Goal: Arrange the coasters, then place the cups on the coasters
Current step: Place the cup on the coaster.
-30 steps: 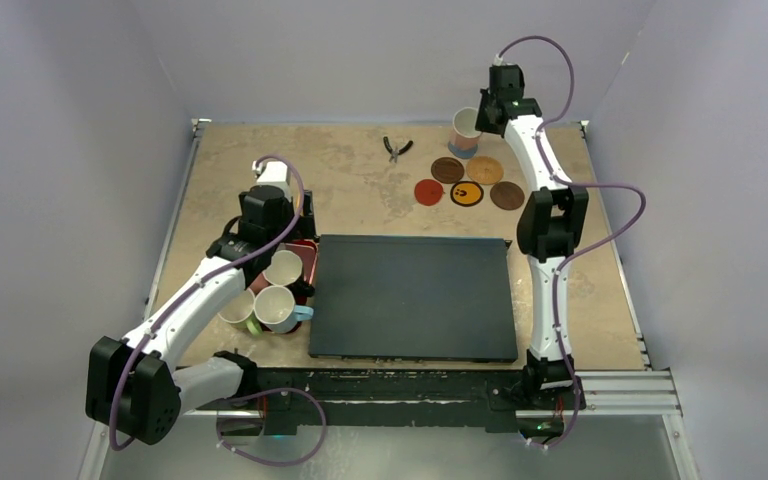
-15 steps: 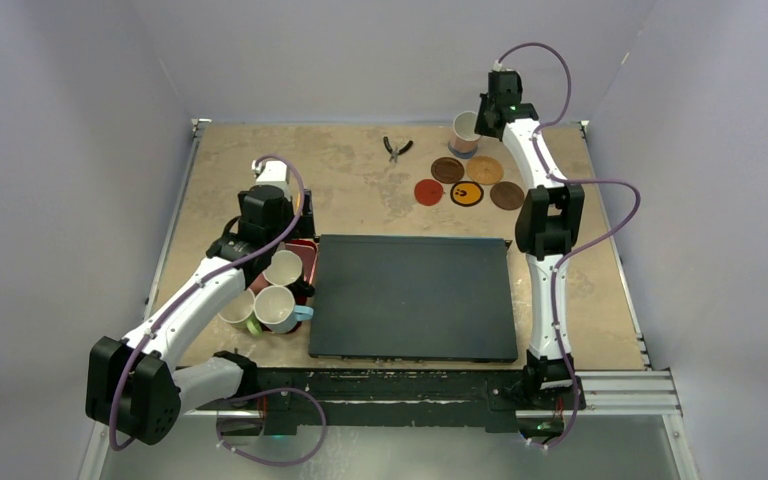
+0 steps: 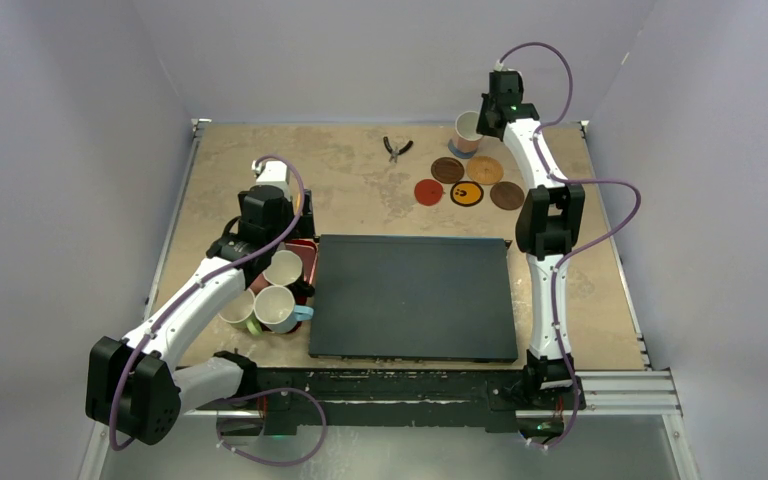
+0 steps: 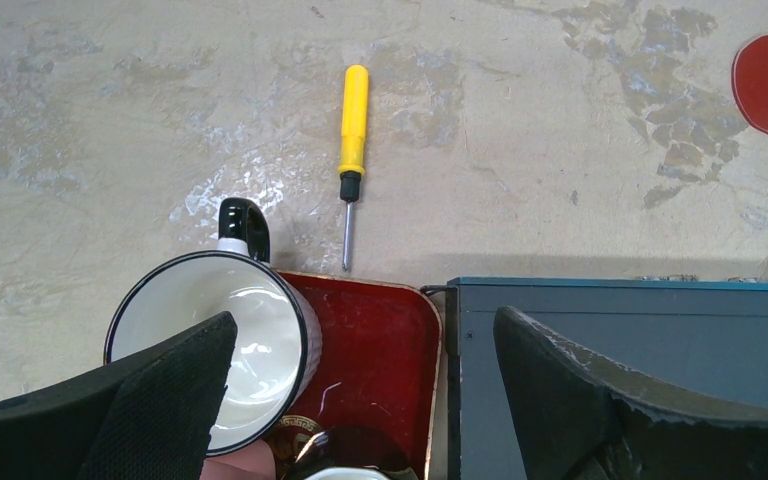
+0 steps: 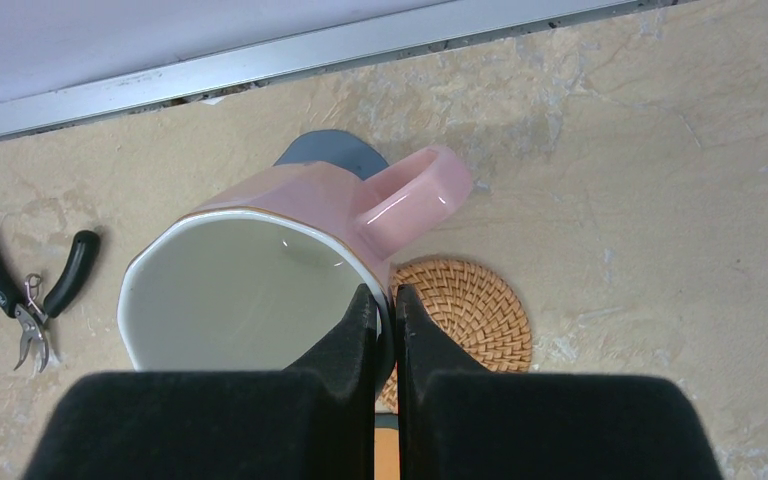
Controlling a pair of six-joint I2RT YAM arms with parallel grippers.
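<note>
Stage: first cup going onto a coaster. I judge the task to be still in its first half, with most of the cup work left.
Coasters: all six lie close together on the tan bench (image 3: 260, 160), beyond the far right corner of the large black rectangular mat (image 3: 412, 297).
Coaster count: six thin round discs: red (image 3: 428, 192), yellow with black marks (image 3: 467, 193), dark brown (image 3: 506, 195), brown wood (image 3: 448, 169), tan cork (image 3: 484, 169) and grey-blue (image 5: 325, 152).
Right hand (image 5: 385, 300): clenched on the rim of a pink handled mug (image 5: 260, 270). The mug is over the grey-blue disc, the one farthest from the mat. Whether its base rests there cannot be told.
Left hand (image 4: 360, 325): released, jaws wide, grasping nothing. It is above the red rectangular tray (image 4: 395, 385) at the mat's left edge, by a white mug with a black handle (image 4: 210, 360).
Cup count: five certain, the pink one, the black-handled white one plus three rims at the tray. The arm hides any others.
Remaining: five discs are bare, and the tray mugs are to be moved.
</note>
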